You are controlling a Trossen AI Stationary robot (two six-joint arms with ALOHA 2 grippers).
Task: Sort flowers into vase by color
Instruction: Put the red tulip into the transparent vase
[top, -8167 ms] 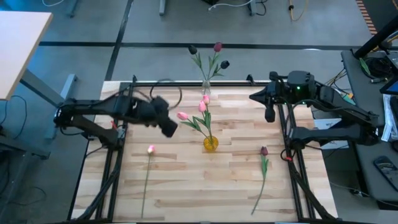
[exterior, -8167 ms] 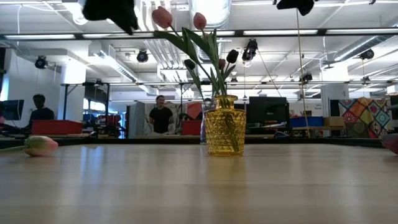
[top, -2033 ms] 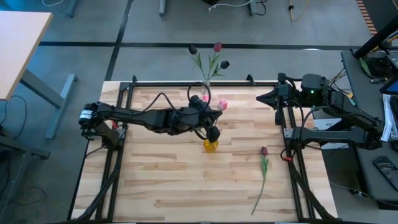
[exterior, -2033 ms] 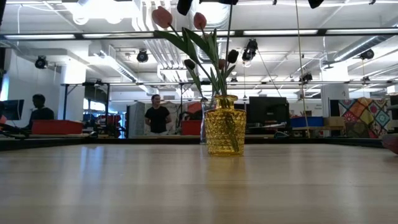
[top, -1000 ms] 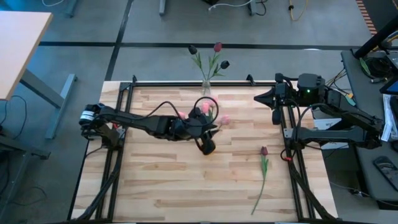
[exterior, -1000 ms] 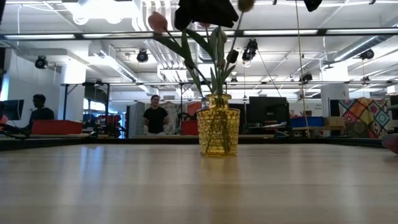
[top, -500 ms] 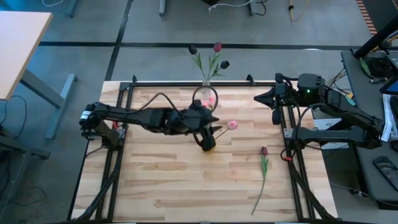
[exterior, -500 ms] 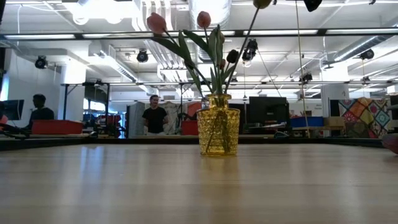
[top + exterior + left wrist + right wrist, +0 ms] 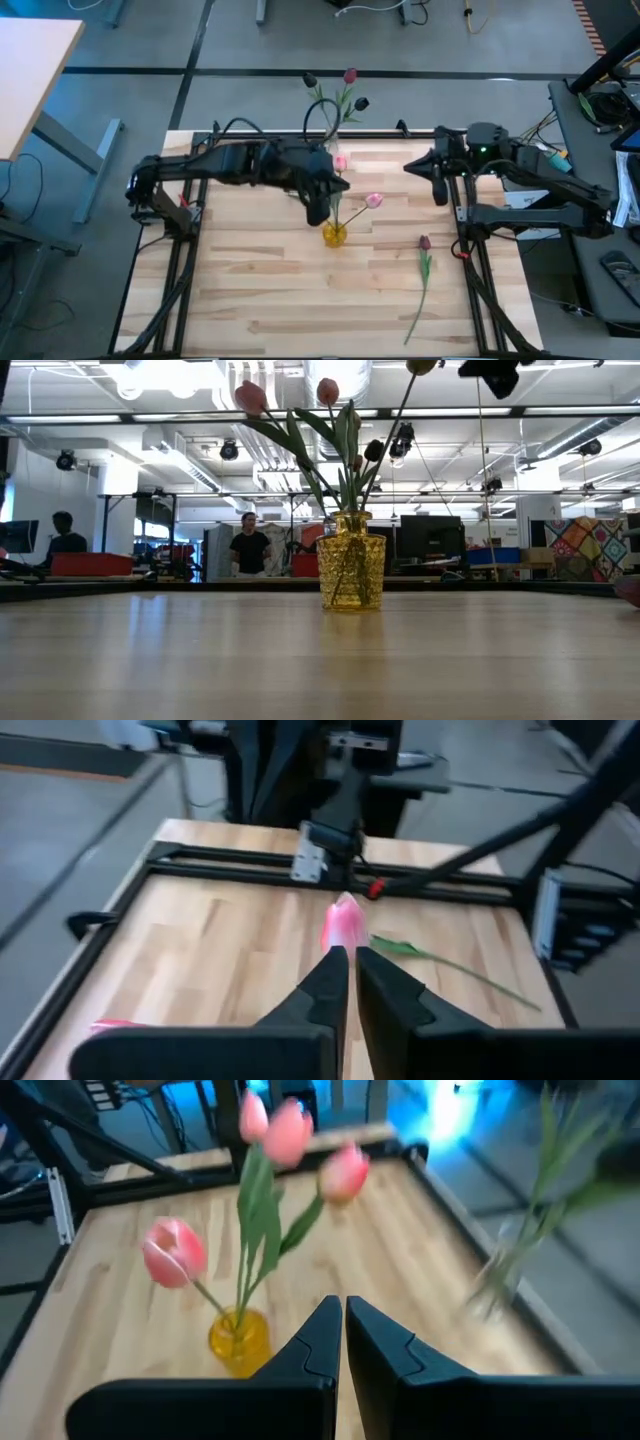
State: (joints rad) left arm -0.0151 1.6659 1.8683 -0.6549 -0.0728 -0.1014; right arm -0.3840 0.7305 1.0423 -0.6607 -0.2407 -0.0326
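A yellow glass vase [image 9: 335, 235] [image 9: 351, 572] stands mid-table and holds several pink tulips [image 9: 175, 1250]; one head [image 9: 374, 200] leans toward the table's right. A clear vase [image 9: 330, 140] at the far edge holds dark tulips [image 9: 349, 76]. One maroon tulip [image 9: 424, 243] lies flat on the wood right of the yellow vase. My left gripper [image 9: 318, 208] [image 9: 352, 982] hovers shut just left and far of the yellow vase, touching nothing. My right gripper [image 9: 438, 190] [image 9: 343, 1325] hangs shut in the air near the table's right far side.
Black frame rails [image 9: 190, 250] run along the table's left, right and far edges. Bare wood [image 9: 280, 300] stretches along the near half. People [image 9: 250, 550] stand in the room beyond the table.
My left gripper has risen off the yellow vase and moved right toward the table's middle. The pink tulip it brought now stands in the vase on its own, its head leaning farther right. My right gripper has edged slightly toward the table's middle.
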